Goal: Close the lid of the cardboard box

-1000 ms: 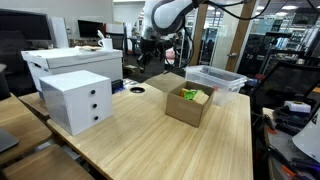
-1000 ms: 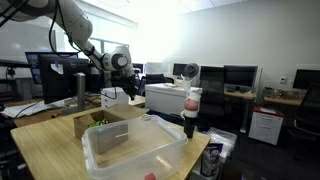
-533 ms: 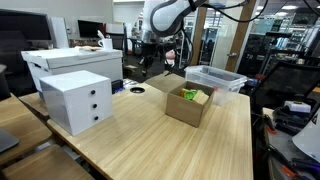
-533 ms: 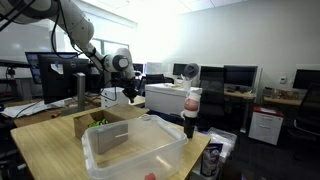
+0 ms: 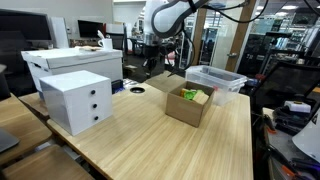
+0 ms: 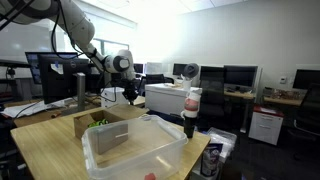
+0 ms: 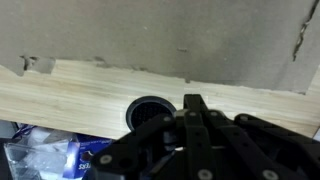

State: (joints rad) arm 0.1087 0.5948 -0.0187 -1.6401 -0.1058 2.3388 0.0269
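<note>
- The cardboard box (image 5: 189, 106) sits on the wooden table (image 5: 150, 145) with its top open and something green (image 5: 194, 96) showing inside.
- A clear plastic bin (image 5: 216, 78) stands just beyond it, to the far right.
- A white drawer unit (image 5: 76, 100) stands well to the left.
- The gripper (image 5: 152, 66) hangs over the table's far side, near the box.
- In the wrist view its fingers (image 7: 192, 112) are pressed together, holding nothing, near a round hole (image 7: 148, 107) in the tabletop.

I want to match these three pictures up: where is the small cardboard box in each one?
In an exterior view: cardboard box mid-frame.
In an exterior view: lower left, behind the clear plastic bin.
Wrist view: part of it, across the top half.
Shared landmark: that bin, beside the box in both exterior views.
</note>
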